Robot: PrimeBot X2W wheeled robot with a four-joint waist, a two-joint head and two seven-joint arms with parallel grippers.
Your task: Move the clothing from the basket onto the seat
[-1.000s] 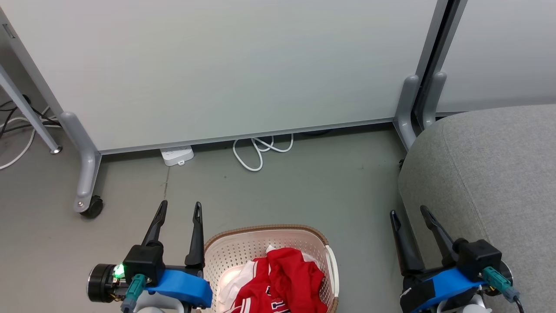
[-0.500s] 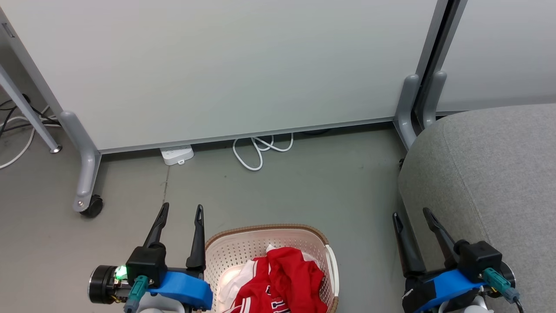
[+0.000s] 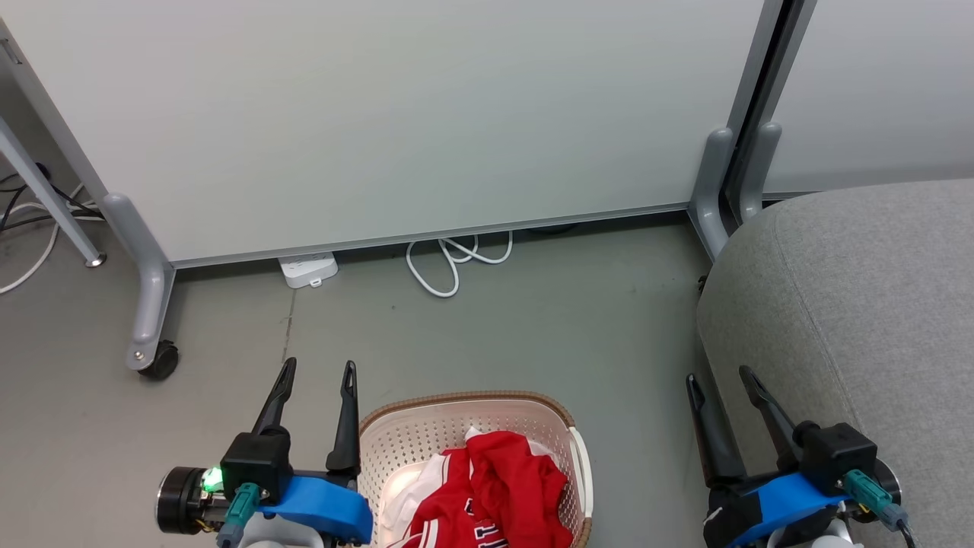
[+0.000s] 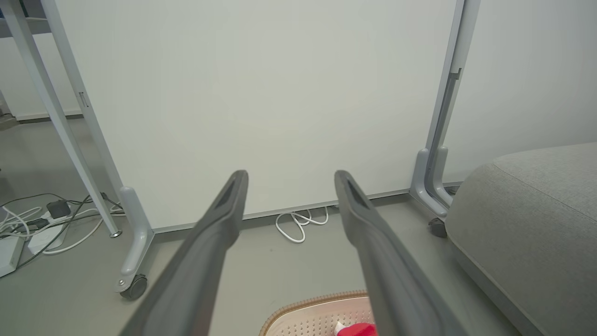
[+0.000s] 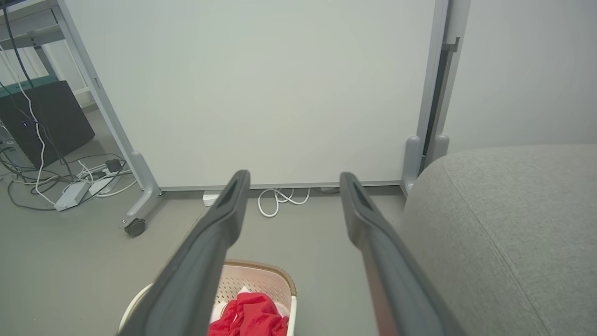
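Left end effector [image 3: 319,365] & right end effector [image 3: 717,375] spread, empty, clothing [image 3: 506,483] in basket [image 3: 456,399] — dark lettering in head view.

fingers [image 5: 221,233] apart | clothing [image 5: 249,319] in basket [image 5: 261,280] | seat [image 5: 503,224] at right

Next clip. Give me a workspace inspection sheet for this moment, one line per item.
Surface: grey floor, with a faint seam line.
Job's things: red and white clothing heaped in the basket; the grey seat at the right has no garment on its visible part.
Clutter: white power strip at the partition's foot.
Grippers: left pincer open, left of the basket; right pincer open, by the seat's edge; both hold nothing.
Cables: white cable coil under the partition; more cables at far left.
Surroundings: pale partition on a caster.
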